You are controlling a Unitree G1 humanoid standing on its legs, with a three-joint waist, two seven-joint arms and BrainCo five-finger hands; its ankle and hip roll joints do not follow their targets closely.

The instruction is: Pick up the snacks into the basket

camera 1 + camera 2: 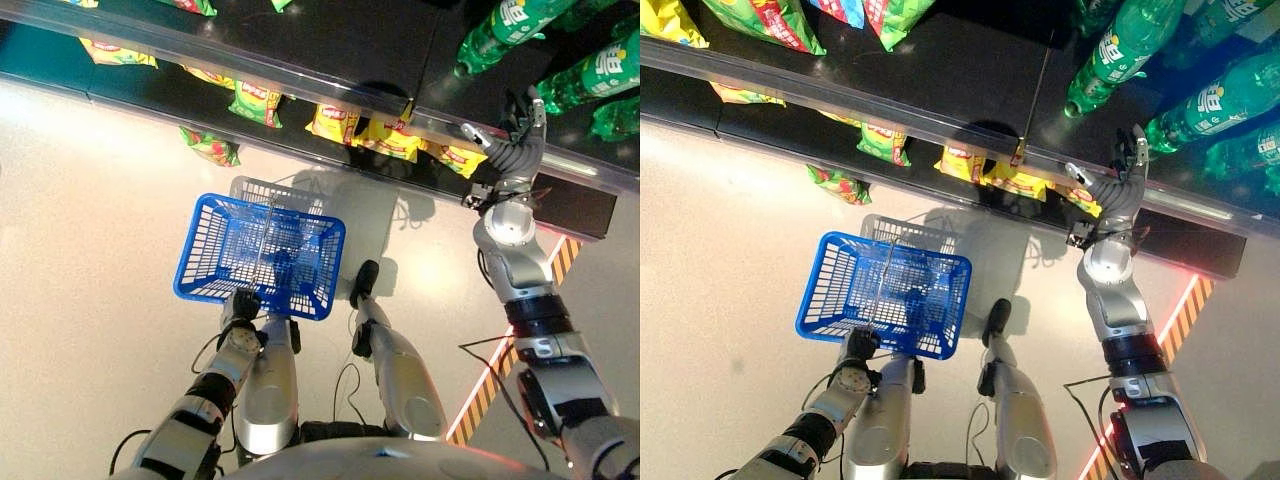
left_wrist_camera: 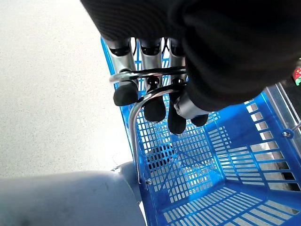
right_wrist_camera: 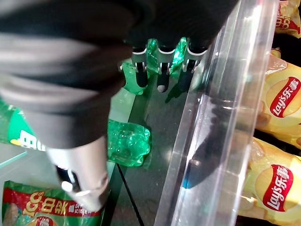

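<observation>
A blue plastic basket (image 1: 200,262) hangs low over the floor in front of me, with nothing in it. My left hand (image 1: 240,306) is shut on its metal handle (image 2: 134,117), fingers (image 2: 154,106) curled round the bar. Yellow snack bags (image 1: 385,136) lie on the low shelf, with green bags (image 1: 255,101) to their left and one red-green bag (image 1: 210,147) near the shelf's front. My right hand (image 1: 515,150) is raised at the shelf above the yellow bags, fingers (image 3: 162,70) straight and holding nothing, next to green bottles. The yellow bags (image 3: 282,94) lie under the clear shelf edge.
Green bottles (image 1: 510,25) lie on the upper right shelf, one (image 3: 129,141) close under my right hand. A clear shelf rail (image 3: 216,117) runs between the hand and the snack bags. Orange-black striped tape (image 1: 490,390) marks the floor at the right.
</observation>
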